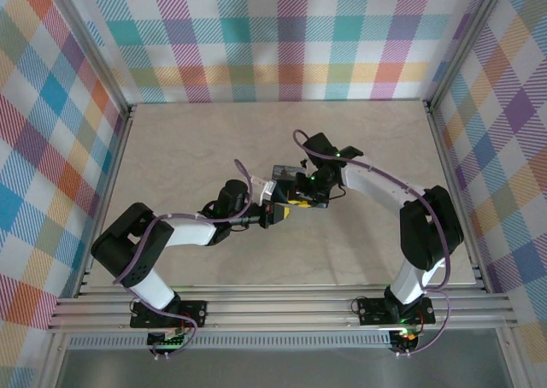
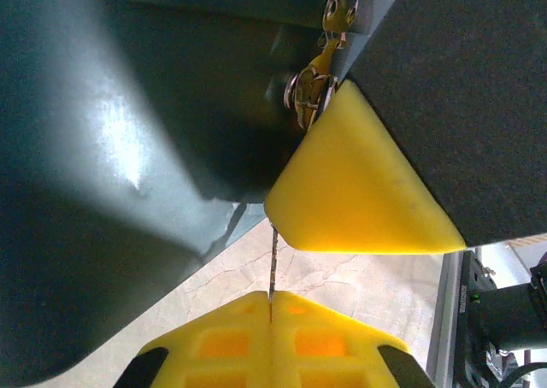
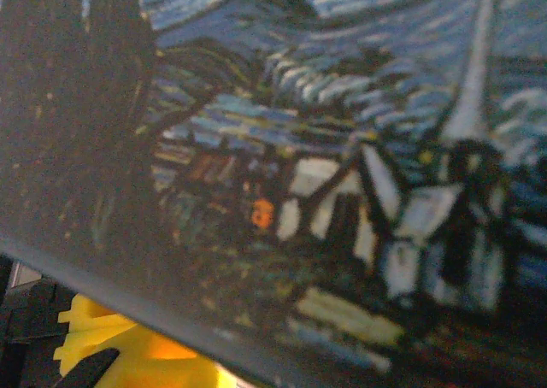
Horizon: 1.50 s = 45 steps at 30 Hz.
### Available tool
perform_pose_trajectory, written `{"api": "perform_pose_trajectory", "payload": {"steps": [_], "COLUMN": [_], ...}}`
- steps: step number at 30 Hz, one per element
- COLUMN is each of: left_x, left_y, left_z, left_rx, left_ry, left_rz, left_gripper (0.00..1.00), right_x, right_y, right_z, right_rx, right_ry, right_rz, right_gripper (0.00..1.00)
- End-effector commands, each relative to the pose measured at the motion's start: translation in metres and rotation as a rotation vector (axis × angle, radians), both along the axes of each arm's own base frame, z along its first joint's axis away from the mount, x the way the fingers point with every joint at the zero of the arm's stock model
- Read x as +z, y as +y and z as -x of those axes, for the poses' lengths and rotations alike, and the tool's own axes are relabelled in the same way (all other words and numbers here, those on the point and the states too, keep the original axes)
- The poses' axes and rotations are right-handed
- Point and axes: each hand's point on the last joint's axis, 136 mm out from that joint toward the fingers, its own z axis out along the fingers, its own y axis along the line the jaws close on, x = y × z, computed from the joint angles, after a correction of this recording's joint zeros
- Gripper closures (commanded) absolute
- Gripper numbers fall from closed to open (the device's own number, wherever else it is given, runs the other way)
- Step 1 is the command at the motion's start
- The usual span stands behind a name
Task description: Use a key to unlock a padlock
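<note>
My left gripper is shut on the key, whose thin grey blade stands up from between the yellow fingers. The blade's tip reaches the corner of a yellow fingertip of my right gripper, beside the dark tin. The tin's painted lid lies across the right gripper's jaws, one yellow finger showing beneath it, and the tin hangs clear of the table. Small brass-gold metal pieces sit at the tin's edge. The padlock's blue body is hidden. From above, the left gripper and right gripper meet mid-table.
The beige marbled tabletop is fenced by plaid walls on three sides. An aluminium rail runs along the near edge by the arm bases. Black parts of the right arm stand close to the left gripper.
</note>
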Motion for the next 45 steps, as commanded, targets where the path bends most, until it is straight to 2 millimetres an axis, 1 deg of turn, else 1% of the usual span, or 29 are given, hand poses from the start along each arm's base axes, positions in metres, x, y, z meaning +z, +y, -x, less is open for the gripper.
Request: {"api": "perform_pose_trajectory", "payload": {"steps": [1, 10, 14, 19, 28, 37, 41, 45], "left_x": [0.015, 0.000, 0.005, 0.013, 0.019, 0.023, 0.019, 0.011], "left_y": [-0.011, 0.000, 0.000, 0.001, 0.002, 0.000, 0.001, 0.004], "left_z": [-0.003, 0.003, 0.004, 0.001, -0.005, -0.003, -0.001, 0.003], "left_rx": [-0.026, -0.001, -0.005, 0.012, 0.047, 0.032, 0.027, 0.025], "left_ry": [-0.026, -0.026, -0.034, -0.053, -0.072, -0.080, -0.077, -0.074], "left_rz": [0.046, 0.017, 0.030, 0.037, 0.056, 0.078, 0.071, 0.057], "left_gripper": [1.00, 1.00, 1.00, 1.00, 1.00, 1.00, 1.00, 1.00], "right_x": [0.016, 0.023, 0.021, 0.020, 0.018, 0.016, 0.019, 0.021], "right_y": [0.005, 0.005, 0.005, 0.006, 0.005, 0.005, 0.005, 0.005], "right_z": [0.000, -0.007, -0.007, -0.007, -0.006, -0.007, -0.009, -0.010], "right_rx": [0.006, -0.024, -0.027, -0.027, -0.026, -0.031, -0.035, -0.035], "right_ry": [-0.034, -0.047, -0.041, -0.036, -0.035, -0.034, -0.042, -0.050], "right_rz": [-0.052, -0.070, -0.074, -0.077, -0.068, -0.068, -0.070, -0.069], "right_gripper": [1.00, 1.00, 1.00, 1.00, 1.00, 1.00, 1.00, 1.00]}}
